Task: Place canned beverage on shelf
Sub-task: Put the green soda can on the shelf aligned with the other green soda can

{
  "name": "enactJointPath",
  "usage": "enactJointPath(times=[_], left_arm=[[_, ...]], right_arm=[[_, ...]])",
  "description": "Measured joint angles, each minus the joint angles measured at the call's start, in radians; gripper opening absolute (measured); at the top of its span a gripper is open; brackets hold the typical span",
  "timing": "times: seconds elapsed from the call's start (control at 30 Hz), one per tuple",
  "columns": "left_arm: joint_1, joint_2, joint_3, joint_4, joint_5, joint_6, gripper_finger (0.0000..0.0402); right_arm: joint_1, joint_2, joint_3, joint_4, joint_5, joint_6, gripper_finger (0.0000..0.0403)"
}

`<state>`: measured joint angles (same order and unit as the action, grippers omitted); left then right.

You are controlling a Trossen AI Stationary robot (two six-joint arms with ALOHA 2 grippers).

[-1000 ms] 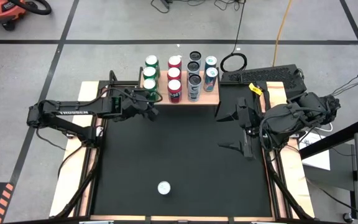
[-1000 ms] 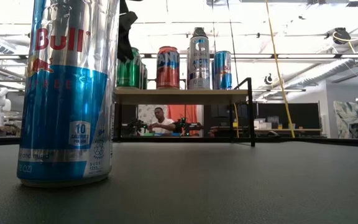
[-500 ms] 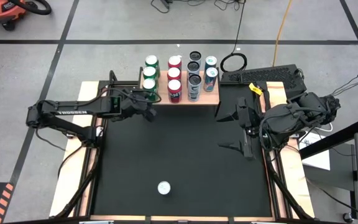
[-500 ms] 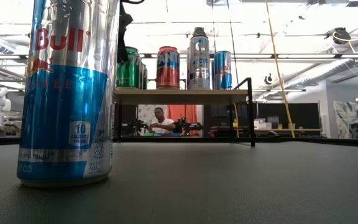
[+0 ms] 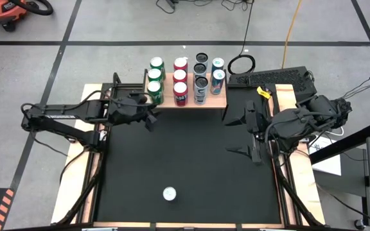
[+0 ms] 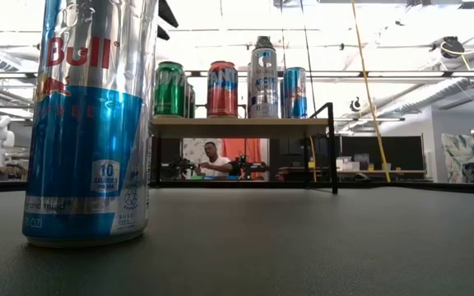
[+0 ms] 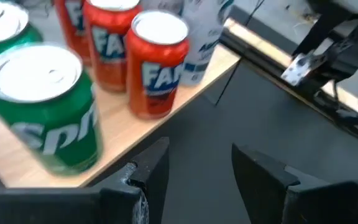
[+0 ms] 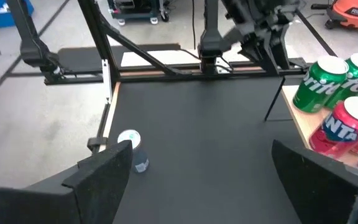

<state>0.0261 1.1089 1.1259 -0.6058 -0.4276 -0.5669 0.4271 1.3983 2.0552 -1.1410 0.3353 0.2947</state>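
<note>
Just off the front left corner of the shelf, the left end effector hovers over the black counter with its fingers spread apart and nothing between them; the wrist view looks past them at the nearest green Sprite can standing upright on the light-wood board, with a red Fanta can beside it. On the shelf the cans stand in rows: green ones on the left, red ones next, dark-topped tall cans after that, and blue-and-silver cans at the right end. The right end effector waits over the right side of the counter, its fingers spread wide and empty. One canned beverage, a blue-and-silver Red Bull, stands upright alone near the counter's front edge, well apart from the shelf and from both arms; in the low view it fills the left foreground. Beyond the shelf's black legs a person sits far back in the room.
</note>
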Motion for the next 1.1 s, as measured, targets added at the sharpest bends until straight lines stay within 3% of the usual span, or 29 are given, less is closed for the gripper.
enactJointPath(times=[0.2, 0.37, 0.47, 0.6, 0.73, 0.9, 1.1], left_arm=[[-0.009, 0.014, 0.003, 0.136, -0.036, 0.059, 0.0175], [0.007, 0.022, 0.128, 0.135, -0.249, 0.143, 0.0175], [0.055, 0.043, 0.223, 0.039, -0.307, 0.201, 0.0175], [0.179, 0.079, 0.318, -0.172, -0.268, 0.112, 0.0178], [0.276, 0.113, 0.333, -0.243, -0.104, 0.008, 0.0202], [0.275, 0.163, 0.334, -0.235, -0.067, -0.006, 0.0276], [0.273, 0.229, 0.333, -0.278, -0.070, -0.139, 0.0370]], right_arm=[[0.000, 0.000, 0.000, -0.053, 0.000, -0.009, 0.0363], [0.000, -0.002, 0.000, -0.080, -0.001, 0.021, 0.0363], [0.000, -0.004, 0.000, -0.082, 0.000, 0.035, 0.0363], [0.000, -0.008, 0.000, -0.082, -0.001, 0.036, 0.0363], [0.000, -0.009, 0.000, -0.083, -0.001, 0.034, 0.0363], [0.000, -0.009, 0.000, -0.083, -0.001, 0.046, 0.0363], [0.000, -0.009, 0.000, -0.083, -0.011, 0.060, 0.0363]])
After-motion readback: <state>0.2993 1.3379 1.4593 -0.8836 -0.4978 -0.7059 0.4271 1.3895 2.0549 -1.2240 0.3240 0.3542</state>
